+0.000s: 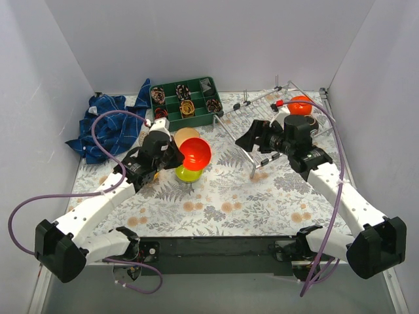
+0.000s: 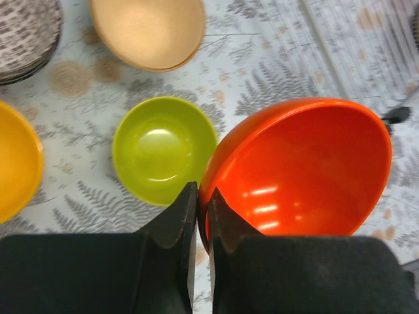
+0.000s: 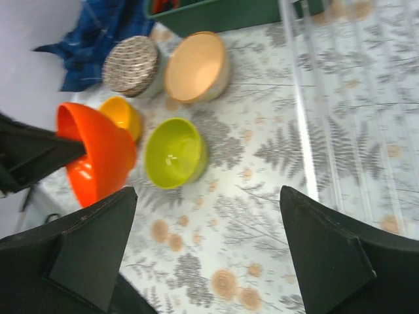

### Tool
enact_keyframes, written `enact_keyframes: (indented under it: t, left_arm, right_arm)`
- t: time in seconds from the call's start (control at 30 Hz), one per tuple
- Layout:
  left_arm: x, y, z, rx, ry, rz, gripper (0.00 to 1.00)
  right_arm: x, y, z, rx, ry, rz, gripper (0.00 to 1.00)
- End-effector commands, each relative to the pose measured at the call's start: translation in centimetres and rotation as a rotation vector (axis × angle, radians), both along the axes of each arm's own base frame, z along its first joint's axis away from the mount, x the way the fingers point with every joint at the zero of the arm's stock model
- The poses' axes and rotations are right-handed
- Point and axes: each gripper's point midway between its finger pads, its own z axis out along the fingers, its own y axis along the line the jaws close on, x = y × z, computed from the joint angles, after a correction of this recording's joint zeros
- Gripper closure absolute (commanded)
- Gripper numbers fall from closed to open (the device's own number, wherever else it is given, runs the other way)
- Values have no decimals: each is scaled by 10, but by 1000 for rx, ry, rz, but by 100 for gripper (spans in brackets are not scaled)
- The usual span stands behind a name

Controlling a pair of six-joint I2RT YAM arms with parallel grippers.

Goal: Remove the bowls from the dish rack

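Note:
My left gripper is shut on the rim of a red-orange bowl and holds it tilted above the table; its jaws pinch the rim. A lime green bowl, a beige bowl, a yellow-orange bowl and a dark patterned bowl sit on the table beside it. The silver wire dish rack stands at the right, with a second red-orange bowl in its far end. My right gripper is open and empty, at the rack's left edge.
A green compartment tray with small items stands at the back. A crumpled blue checked cloth lies at the back left. White walls close in three sides of the fern-patterned tabletop.

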Motion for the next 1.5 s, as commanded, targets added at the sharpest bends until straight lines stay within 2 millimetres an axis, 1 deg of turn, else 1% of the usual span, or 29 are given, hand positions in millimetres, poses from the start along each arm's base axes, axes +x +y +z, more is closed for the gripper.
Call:
enact_keyframes:
  t: [0.0,0.03,0.07,0.1,0.13,0.17,0.2,0.3,0.4,0.47,0.5,0.57,0.6,0.67,0.7,0.8,0.83,0.9,0.93,1.0,1.03,1.07,1.17,1.27,1.3,1.33,1.4,1.43,1.47]
  left_arm:
    - [-7,44,-13,173,87,138,100]
    - [-8,50,-13,195,102,149,100]
    - [-6,55,-13,209,109,157,100]
    - [-1,67,-14,222,118,187,100]
    - [0,70,-18,212,147,182,100]
    - [2,76,-20,204,166,196,100]
    - [8,92,-21,183,188,244,100]
    - [5,105,-28,166,243,276,100]
    - [-9,109,-45,162,324,316,100]
    - [-20,112,-55,155,371,343,100]
    - [-27,113,-63,158,397,346,100]
    - [-37,109,-67,119,423,348,100]
    - [-46,110,-72,102,436,357,100]
    - [-57,108,-79,57,473,390,100]
    - [-66,109,-89,48,496,401,100]
    - [-74,101,-103,-30,526,423,100]
    - [-78,102,-116,-33,541,435,100]
    - [-79,105,-125,-36,545,464,100]
    - [-80,106,-131,-35,543,472,100]
    - [-80,107,-136,-43,541,489,100]
    - [-81,107,-141,-48,542,490,100]
    - [-82,106,-142,-52,544,493,100]
    - [-84,105,-146,-63,546,490,100]
    - [-83,104,-142,-80,534,489,87]
    - [-84,104,-142,-83,533,491,79]
    - [-85,103,-140,-92,531,491,73]
    - [-84,103,-132,-105,515,490,59]
    - [-83,105,-128,-100,500,489,53]
    - [-82,105,-121,-105,481,488,49]
  right_arm:
    - [8,-44,-14,-280,-40,-104,2]
    - [10,-54,-17,-324,-42,-136,1]
    - [11,-59,-14,-358,-61,-145,1]
    - [11,-62,-15,-379,-66,-144,1]
    - [15,-73,-16,-426,-72,-194,1]
    - [15,-79,-19,-456,-63,-203,2]
    - [17,-82,-17,-482,-76,-207,1]
    - [18,-91,-17,-530,-78,-229,1]
    - [20,-93,-16,-544,-83,-239,1]
    - [22,-93,-16,-544,-81,-237,1]
    - [22,-93,-17,-546,-81,-237,1]
    - [23,-96,-18,-564,-84,-246,1]
    - [23,-98,-17,-571,-88,-252,1]
    - [26,-103,-18,-602,-95,-267,1]
    - [26,-105,-18,-613,-98,-269,1]
    - [33,-112,-18,-657,-106,-284,2]
    - [36,-115,-19,-675,-103,-298,1]
    - [42,-121,-13,-704,-118,-324,1]
    - [45,-124,-15,-720,-114,-329,1]
    - [51,-131,-11,-747,-120,-353,1]
    - [54,-133,-14,-757,-111,-356,1]
    - [57,-138,-11,-759,-113,-372,1]
    - [67,-151,-13,-767,-98,-408,1]
    - [79,-163,-12,-776,-91,-443,1]
    - [83,-167,-8,-777,-95,-465,1]
    - [87,-172,-11,-809,-95,-459,1]
    - [97,-183,-8,-819,-97,-485,1]
    - [100,-188,-6,-832,-104,-492,1]
    - [105,-197,-5,-837,-101,-514,1]
